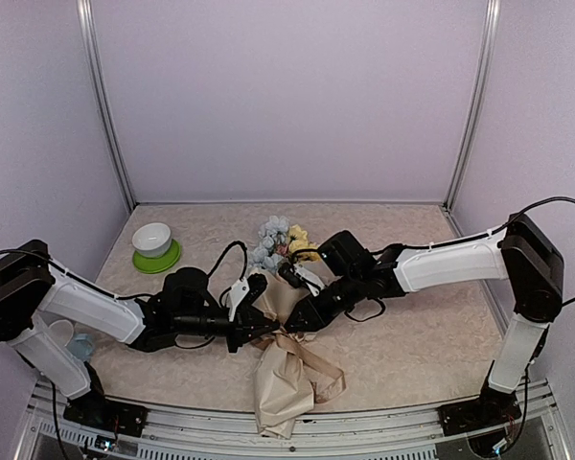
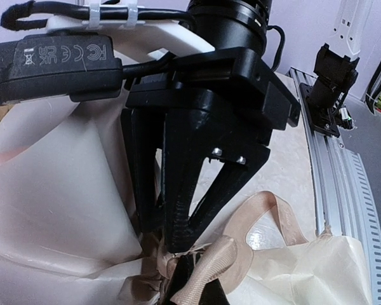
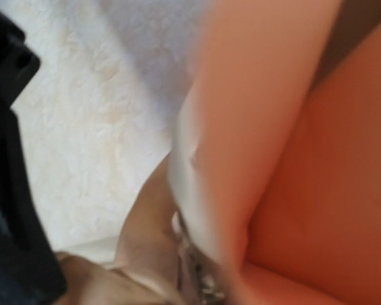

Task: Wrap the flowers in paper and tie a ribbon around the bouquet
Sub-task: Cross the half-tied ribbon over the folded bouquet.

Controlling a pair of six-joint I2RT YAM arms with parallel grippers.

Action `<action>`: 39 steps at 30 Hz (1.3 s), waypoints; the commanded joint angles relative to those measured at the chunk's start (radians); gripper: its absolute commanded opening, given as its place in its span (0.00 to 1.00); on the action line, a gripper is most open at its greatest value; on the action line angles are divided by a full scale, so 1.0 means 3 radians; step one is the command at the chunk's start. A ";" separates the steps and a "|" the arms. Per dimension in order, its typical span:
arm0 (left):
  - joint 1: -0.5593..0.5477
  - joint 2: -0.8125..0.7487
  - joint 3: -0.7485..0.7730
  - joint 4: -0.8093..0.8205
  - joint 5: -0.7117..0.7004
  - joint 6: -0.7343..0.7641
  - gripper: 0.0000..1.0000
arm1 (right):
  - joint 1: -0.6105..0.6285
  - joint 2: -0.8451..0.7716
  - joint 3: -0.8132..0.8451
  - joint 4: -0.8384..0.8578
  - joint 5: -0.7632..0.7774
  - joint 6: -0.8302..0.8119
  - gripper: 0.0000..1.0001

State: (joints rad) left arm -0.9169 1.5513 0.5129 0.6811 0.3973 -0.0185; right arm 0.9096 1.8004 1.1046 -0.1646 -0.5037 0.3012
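The bouquet lies on the table with its flowers (image 1: 273,240) pointing to the back and the beige paper (image 1: 283,393) cone flaring toward the front edge. A tan ribbon (image 1: 311,359) cinches its waist, with tails trailing to the right. My left gripper (image 1: 257,326) reaches in from the left. In the left wrist view its black fingers (image 2: 178,244) are shut, tips pinched into the ribbon knot, beside a ribbon loop (image 2: 270,210) and paper (image 2: 51,190). My right gripper (image 1: 302,311) presses against the cone from the right. Its wrist view is filled by blurred paper (image 3: 241,95), and one black jaw shows at the left edge.
A white bowl on a green saucer (image 1: 153,244) stands at the back left. A pale blue cup (image 1: 77,345) sits by the left arm's base. The aluminium rail (image 1: 364,422) marks the front edge just below the paper's end. Lilac walls enclose the table.
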 commanded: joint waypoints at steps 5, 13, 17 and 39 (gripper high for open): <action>0.0029 0.0029 -0.0045 0.0088 0.0071 -0.0035 0.00 | 0.0031 -0.0077 -0.0055 -0.0076 -0.0153 -0.0072 0.00; 0.0029 0.0051 -0.0050 0.0025 0.0227 0.0001 0.00 | 0.0002 -0.0385 -0.0134 0.0187 -0.0072 0.0128 0.00; 0.0029 0.0077 -0.0040 -0.0005 0.0307 0.0040 0.00 | -0.0037 -0.0502 -0.0390 0.0498 -0.0093 0.0364 0.00; 0.0045 0.0300 0.0090 -0.0111 0.0209 0.0018 0.00 | -0.0011 -0.0587 -0.1249 0.1463 -0.0750 0.0770 0.00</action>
State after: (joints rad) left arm -0.9092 1.6329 0.5140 0.6559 0.4557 -0.0177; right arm 0.8963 1.5959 0.7113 0.3477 -0.7151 0.5762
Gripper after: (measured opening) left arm 0.008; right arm 0.002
